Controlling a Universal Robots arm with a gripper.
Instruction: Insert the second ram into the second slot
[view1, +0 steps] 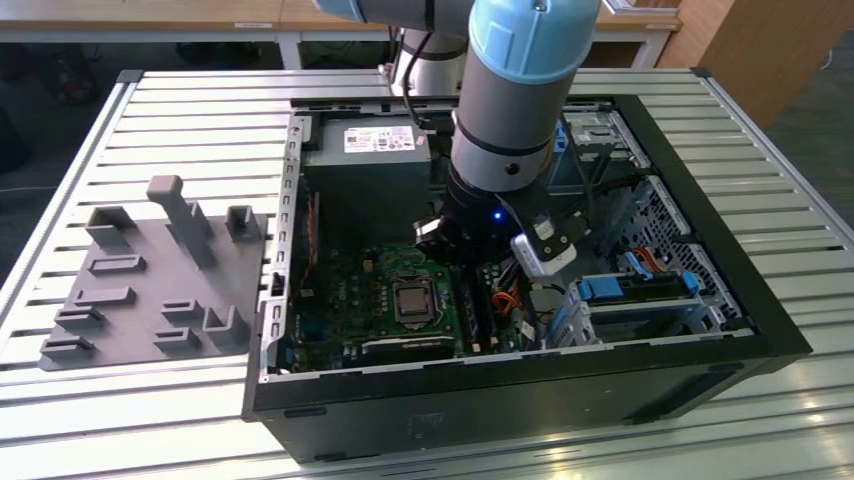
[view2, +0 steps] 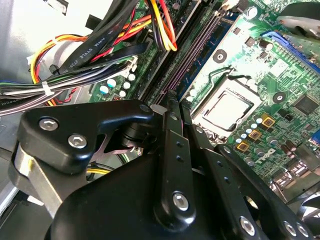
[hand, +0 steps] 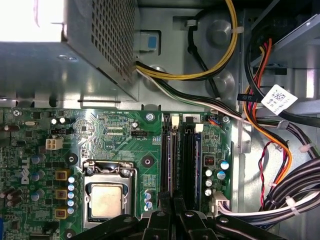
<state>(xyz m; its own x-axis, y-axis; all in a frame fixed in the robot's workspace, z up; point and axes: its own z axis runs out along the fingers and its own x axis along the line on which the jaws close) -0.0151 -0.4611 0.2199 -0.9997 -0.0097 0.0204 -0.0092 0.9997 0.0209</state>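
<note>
1. Exterior view: the grey and light-blue robot arm (view1: 514, 90) reaches steeply down into the open black computer case (view1: 534, 365), with its black gripper (view1: 465, 265) low over the green motherboard (view1: 347, 300).
2. Both wrist views show the gripper's fingers (view2: 172, 145) drawn nearly together, leaving a thin gap. I cannot tell whether they pinch anything.
3. First wrist view: just ahead of the fingertips (hand: 164, 207), the thin blue circuit-board ram stick (hand: 198, 160) stands upright in a slot, with the silver processor socket (hand: 106, 200) to one side.
4. Second wrist view: bundled black, yellow and orange cables (view2: 75, 55) lie beside the fingers.
</note>
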